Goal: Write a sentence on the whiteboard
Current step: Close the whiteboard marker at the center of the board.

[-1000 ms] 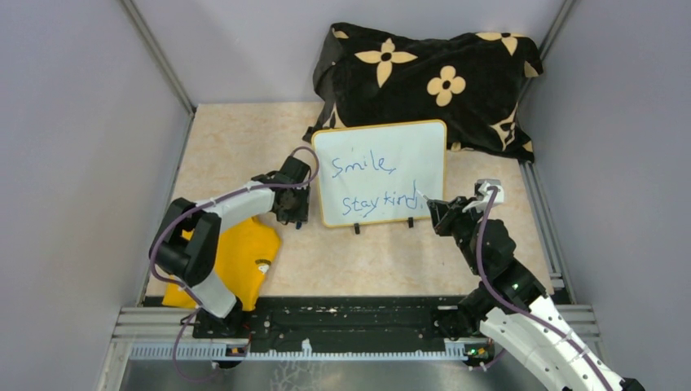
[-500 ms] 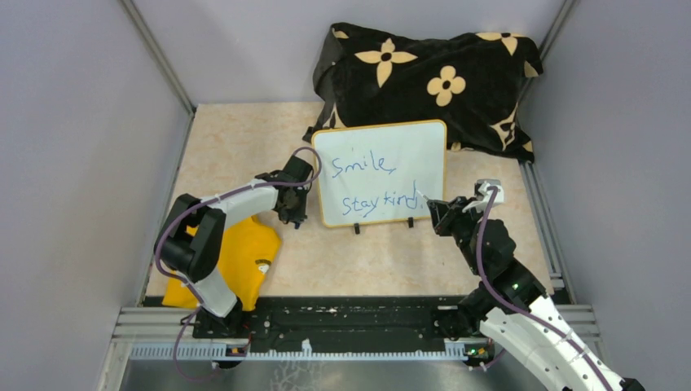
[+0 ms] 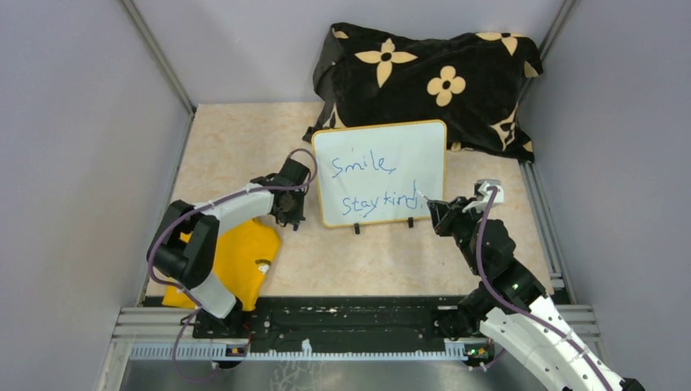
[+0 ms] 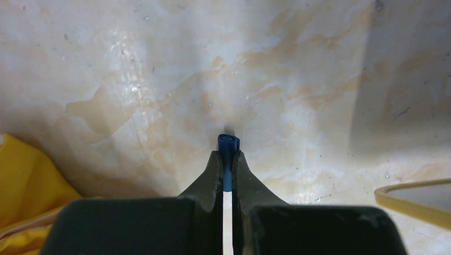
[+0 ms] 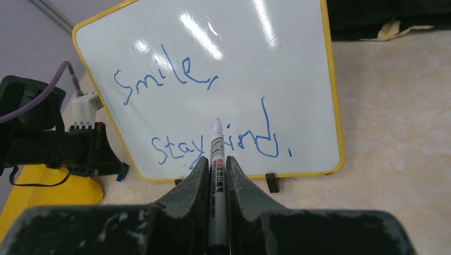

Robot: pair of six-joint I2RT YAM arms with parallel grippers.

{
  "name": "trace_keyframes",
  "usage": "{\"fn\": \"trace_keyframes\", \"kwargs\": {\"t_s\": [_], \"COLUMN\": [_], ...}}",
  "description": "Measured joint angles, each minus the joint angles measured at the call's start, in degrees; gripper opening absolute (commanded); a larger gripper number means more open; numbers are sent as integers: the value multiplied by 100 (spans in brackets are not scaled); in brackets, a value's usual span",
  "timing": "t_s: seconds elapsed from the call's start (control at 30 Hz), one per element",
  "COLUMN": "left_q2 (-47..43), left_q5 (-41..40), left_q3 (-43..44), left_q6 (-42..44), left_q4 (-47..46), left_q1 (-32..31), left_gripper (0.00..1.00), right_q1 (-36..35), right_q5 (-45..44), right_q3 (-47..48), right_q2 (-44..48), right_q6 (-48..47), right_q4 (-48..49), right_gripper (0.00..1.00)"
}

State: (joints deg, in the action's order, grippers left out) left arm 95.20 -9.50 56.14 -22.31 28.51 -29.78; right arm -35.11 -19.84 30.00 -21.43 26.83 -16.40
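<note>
The whiteboard (image 3: 424,147) stands tilted on two black feet mid-table, with "Smile, stay kind." written on it in blue. It fills the right wrist view (image 5: 239,58), and its yellow corner shows in the left wrist view (image 4: 415,197). My right gripper (image 3: 432,208) (image 5: 216,162) is shut on a grey marker (image 5: 217,175). The marker's tip points at the board's lower line, a little off the surface. My left gripper (image 3: 291,218) (image 4: 226,155) is shut on a small blue marker cap (image 4: 228,143), low over the table just left of the board.
A black flowered cloth (image 3: 432,81) is heaped behind the board. A yellow cloth (image 3: 236,261) (image 4: 26,186) lies at the front left under the left arm. Grey walls close in both sides, and a metal rail runs along the near edge.
The left arm's wrist has shifted slightly to the left beside the board, and its gripper has closed on the cap. The right arm, the marker and the writing look the same.
</note>
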Motion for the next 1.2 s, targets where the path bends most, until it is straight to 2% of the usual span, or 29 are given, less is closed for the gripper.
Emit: {"fn": "trace_keyframes", "kwargs": {"t_s": [0.2,0.47,0.7,0.8,1.07,1.2], "left_q2": [-656,-2341,-3910,-4264,-4402,-4365], "left_q5": [-63,-90,603,857,1672,2035], "left_q3": [-146,-164,-772,-949,-990,-990], "left_q6": [-129,-306,-503,-671,-1340,-1869], "left_q4": [42,-118,-1425,-1958,-3467,-4157], "left_q1": [31,33,35,37,42,42], "left_gripper": [0,0,0,0,0,0], "right_q1": [0,0,0,0,-116,-905], "right_q5": [-9,-9,-28,-28,-15,-435], "right_q3": [0,0,7,52,866,1145], "right_q2": [-11,-9,-111,-293,-1178,-1462], "right_q6": [-2,-9,0,0,-101,-538], "right_q4": [-11,-48,92,214,1097,1878], "right_gripper": [0,0,0,0,0,0]}}
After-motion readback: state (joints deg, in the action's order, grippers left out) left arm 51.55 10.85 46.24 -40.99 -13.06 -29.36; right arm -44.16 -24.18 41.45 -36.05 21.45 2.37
